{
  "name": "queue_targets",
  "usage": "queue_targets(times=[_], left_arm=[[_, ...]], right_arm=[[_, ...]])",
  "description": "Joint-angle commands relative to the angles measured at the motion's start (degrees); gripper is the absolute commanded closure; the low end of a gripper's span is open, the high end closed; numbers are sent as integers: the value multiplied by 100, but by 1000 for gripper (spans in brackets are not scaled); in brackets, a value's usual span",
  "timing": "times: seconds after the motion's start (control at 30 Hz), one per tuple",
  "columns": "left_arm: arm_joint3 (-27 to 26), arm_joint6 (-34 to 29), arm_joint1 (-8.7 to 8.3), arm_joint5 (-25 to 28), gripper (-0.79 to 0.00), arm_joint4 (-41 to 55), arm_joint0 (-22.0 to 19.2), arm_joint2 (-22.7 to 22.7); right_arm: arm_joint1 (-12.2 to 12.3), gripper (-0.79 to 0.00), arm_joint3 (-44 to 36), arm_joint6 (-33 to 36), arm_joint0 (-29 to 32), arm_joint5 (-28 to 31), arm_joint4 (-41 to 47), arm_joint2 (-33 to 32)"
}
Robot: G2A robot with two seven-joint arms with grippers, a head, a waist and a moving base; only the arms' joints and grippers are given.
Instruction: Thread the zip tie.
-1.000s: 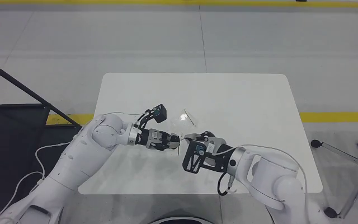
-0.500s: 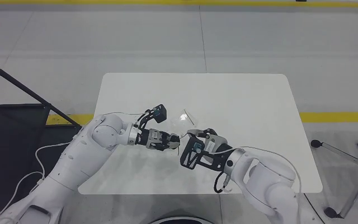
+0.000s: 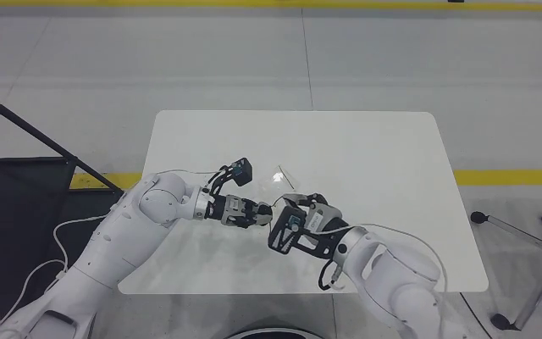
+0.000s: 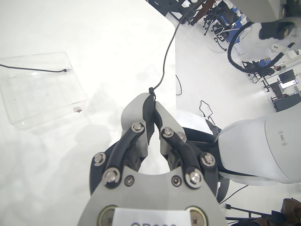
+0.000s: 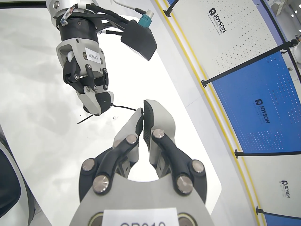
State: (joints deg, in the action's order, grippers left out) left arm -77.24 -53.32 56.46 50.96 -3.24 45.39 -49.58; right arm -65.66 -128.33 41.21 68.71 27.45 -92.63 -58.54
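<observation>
Turning close to the left gripper [image 4: 152, 99], the right gripper [image 5: 142, 112] pinches one end of the zip tie [image 4: 165, 57] and the left pinches the other, both shut tight above the table [image 3: 381, 152], so the ends seem nearly ready to meet.

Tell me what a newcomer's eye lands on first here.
A thin black zip tie spans between the left end effector and the right end effector, both pinching it above the white table. Nearby lies a clear plastic tray with a second zip tie on it.
</observation>
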Motion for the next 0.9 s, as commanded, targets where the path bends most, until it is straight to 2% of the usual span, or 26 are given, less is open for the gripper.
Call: queue_targets(times=[0.0, 0.4, 0.5, 0.87], left_arm=[[0, 0, 0, 0, 0, 0, 0, 0], [0, 0, 0, 0, 0, 0, 0, 0], [-132, 219, -6, -152, 0, -162, 106, -34], [-214, 393, -35, -248, 0, -210, 203, -123]], right_arm=[[-2, 0, 3, -14, -11, 73, -25, 21], [4, 0, -19, -185, -26, 651, -343, 182], [7, 0, -9, -181, -41, 855, -371, 213], [3, 0, 49, -77, -141, 1356, -288, 291]])
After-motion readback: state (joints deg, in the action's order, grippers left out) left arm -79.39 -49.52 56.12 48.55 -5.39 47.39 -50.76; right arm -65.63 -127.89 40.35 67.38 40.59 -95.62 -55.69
